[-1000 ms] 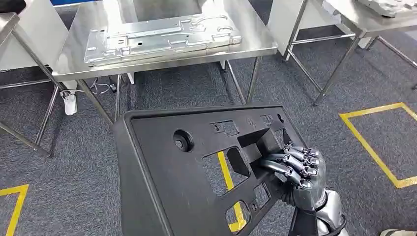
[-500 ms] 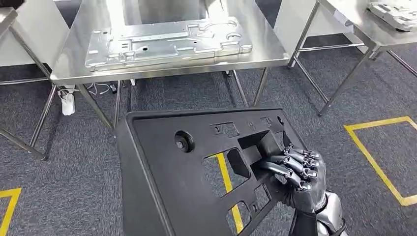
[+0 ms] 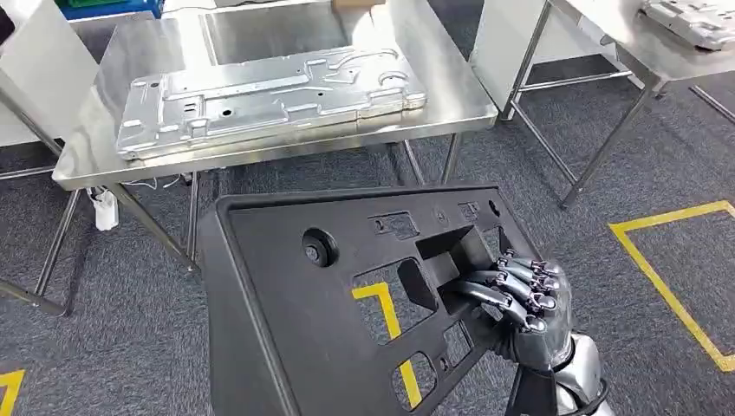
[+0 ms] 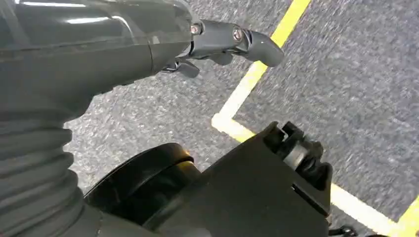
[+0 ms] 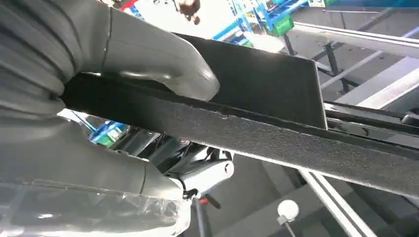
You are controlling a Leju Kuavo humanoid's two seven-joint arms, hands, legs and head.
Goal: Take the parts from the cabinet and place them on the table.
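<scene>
I have the large black plastic panel with rectangular cut-outs and a round boss (image 3: 347,295) held up in front of me, tilted, its matt face grainy and its rim raised. My right hand (image 3: 520,299) grips it at the right side, silver fingers hooked into a recessed opening. From the right wrist view I see what the head view hides: the thick grey thumb (image 5: 163,59) pressed on the far side of the panel's edge (image 5: 276,143), so the edge is pinched between thumb and fingers.

My left hand (image 4: 148,44) hangs over grey carpet (image 4: 346,74) with a yellow tape line (image 4: 257,74); its fingers are apart and hold nothing.

Ahead stands the stainless steel surface (image 3: 451,95), shiny, on thin legs. A stamped, ribbed silver sheet-metal plate (image 3: 269,100) lies on it, near the front edge. Bare steel shows behind the plate. A second steel surface (image 3: 641,52) stands to the right, well apart, with open carpet between.
</scene>
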